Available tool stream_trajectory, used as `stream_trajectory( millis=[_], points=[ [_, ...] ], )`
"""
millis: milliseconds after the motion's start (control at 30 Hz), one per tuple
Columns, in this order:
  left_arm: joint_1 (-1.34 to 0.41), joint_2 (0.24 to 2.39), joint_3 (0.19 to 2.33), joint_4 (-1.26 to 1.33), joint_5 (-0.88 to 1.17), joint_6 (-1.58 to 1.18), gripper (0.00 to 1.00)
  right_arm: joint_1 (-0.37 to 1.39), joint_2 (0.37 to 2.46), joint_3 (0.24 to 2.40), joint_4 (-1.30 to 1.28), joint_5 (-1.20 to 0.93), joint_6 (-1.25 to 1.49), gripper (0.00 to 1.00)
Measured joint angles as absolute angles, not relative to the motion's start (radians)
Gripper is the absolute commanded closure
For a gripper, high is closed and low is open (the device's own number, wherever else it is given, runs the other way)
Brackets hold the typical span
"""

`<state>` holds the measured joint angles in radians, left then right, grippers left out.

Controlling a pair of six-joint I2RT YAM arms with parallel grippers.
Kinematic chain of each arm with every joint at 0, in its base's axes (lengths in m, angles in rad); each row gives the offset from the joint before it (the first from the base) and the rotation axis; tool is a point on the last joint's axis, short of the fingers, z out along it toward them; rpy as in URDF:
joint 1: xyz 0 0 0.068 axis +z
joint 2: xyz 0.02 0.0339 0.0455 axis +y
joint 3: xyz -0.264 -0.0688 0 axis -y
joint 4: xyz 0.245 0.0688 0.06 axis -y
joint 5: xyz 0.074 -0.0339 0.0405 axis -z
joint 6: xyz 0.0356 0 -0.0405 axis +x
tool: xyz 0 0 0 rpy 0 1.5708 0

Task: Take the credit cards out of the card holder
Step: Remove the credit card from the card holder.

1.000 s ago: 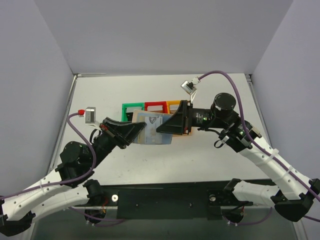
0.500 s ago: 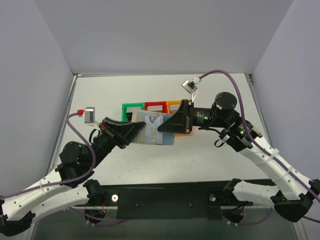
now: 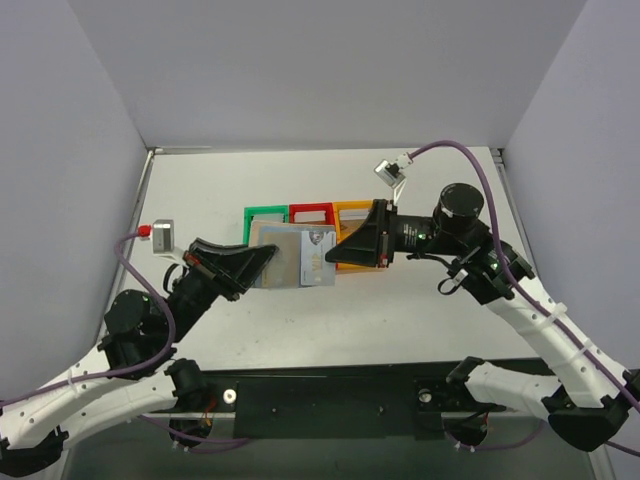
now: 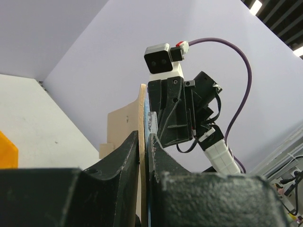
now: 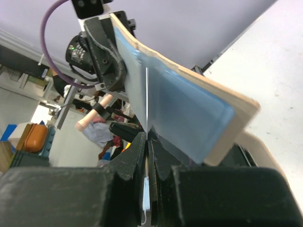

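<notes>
The tan card holder (image 3: pixel 278 258) with light blue inner panels is held in the air in front of the bins. My left gripper (image 3: pixel 262 258) is shut on its left side. In the left wrist view the jaws (image 4: pixel 143 138) pinch its tan edge (image 4: pixel 140 109). My right gripper (image 3: pixel 340 250) is shut on a credit card (image 3: pixel 319 256) that sticks out of the holder's right side. In the right wrist view the jaws (image 5: pixel 148 137) clamp the card's thin edge (image 5: pixel 147 94), beside the blue panel (image 5: pixel 189 111).
A green bin (image 3: pixel 265 214), a red bin (image 3: pixel 311 211) and an orange bin (image 3: pixel 351 211) stand in a row right behind the held holder. Grey walls close the table on the left, back and right.
The two grippers have drawn apart: the left with the holder moved left, the right moved right. The card now sticks further out of the holder.
</notes>
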<state>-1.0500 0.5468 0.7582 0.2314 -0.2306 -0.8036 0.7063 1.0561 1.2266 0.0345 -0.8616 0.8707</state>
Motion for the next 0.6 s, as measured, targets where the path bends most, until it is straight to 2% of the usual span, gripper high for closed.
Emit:
stream_trajectory(
  millis=[367, 600],
  points=[
    [-1.05, 0.461, 0.759, 0.113, -0.295, -0.747, 1.0, 0.625, 1.053, 1.35, -0.207, -0.864, 0.708, 1.0],
    [-1.05, 0.448, 0.777, 0.028, -0.327, -0.728, 1.0, 0.623, 1.083, 1.503, -0.429, -0.81, 0.533, 1.0]
  ],
)
